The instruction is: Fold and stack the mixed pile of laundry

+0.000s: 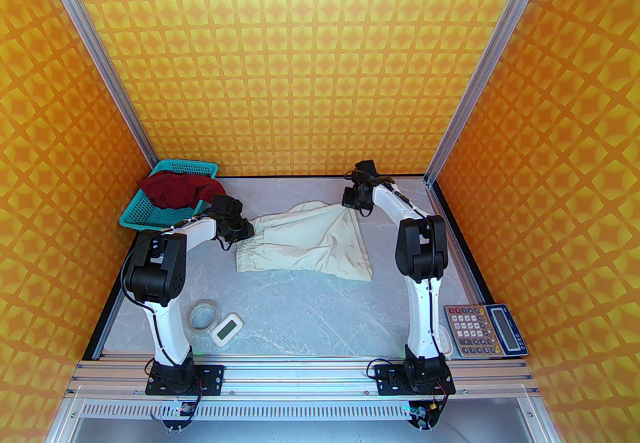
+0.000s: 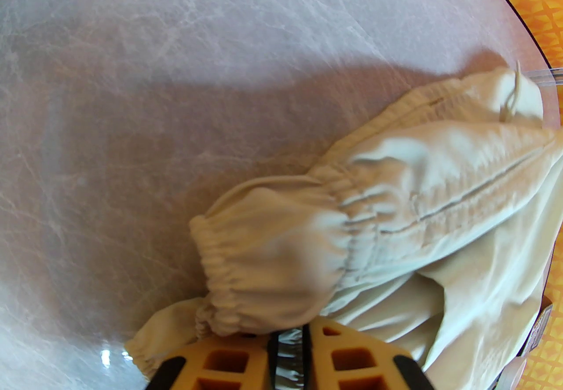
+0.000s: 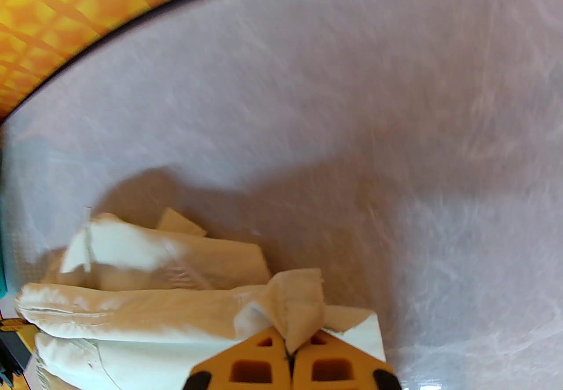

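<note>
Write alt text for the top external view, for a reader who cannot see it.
A cream garment on the grey table is pinched at both ends: the left gripper at its elastic band, the right gripper at its far corner. A dark red T-shirt sits in a teal basket far left; a calculator lies near right.

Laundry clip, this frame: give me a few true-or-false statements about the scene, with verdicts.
1. The dark red T-shirt lies in the teal basket. True.
2. The cream garment is in the basket too. False: it lies spread on the table.
3. The left fingers and the right fingers are both shut on the cream garment. True.
4. The calculator sits by the left arm's base. False: it is beside the right arm's base.
</note>
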### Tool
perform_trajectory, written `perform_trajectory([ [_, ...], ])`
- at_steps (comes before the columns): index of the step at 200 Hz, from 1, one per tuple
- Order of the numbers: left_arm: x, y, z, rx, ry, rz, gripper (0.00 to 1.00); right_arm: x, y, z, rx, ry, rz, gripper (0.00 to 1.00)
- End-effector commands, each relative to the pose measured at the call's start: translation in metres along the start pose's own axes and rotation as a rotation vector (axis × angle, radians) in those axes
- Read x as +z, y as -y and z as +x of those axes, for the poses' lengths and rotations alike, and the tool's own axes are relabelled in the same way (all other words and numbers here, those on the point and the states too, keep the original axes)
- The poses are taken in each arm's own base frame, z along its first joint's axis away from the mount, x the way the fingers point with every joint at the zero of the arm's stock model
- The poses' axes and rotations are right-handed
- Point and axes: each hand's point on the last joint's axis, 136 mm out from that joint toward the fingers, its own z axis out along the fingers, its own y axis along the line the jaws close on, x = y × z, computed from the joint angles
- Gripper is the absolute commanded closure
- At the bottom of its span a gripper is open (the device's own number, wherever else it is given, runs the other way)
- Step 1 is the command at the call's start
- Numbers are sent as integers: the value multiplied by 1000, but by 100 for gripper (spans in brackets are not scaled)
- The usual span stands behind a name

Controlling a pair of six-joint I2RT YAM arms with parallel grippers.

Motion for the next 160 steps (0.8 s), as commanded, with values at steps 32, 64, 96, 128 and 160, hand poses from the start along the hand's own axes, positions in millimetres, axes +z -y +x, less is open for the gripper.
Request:
perform_trajectory([
  [32,-52,27,-16,56,67,18,50,4,17,10,-41,-46,58,46],
  [64,-94,32,-18,73,117,21,41,-53,-35,23,-210,65,-48,37],
  [96,-110,-1,8,0,104,-14,40,-79,-142,100,-585,110,-208,35],
  [128,-116,-33,35,-118,83,16,40,-86,-247,193,-1028,158,-454,36],
  [160,-120,-42,46,-169,88,62,39,-67,-300,250,-1366,142,-547,34],
])
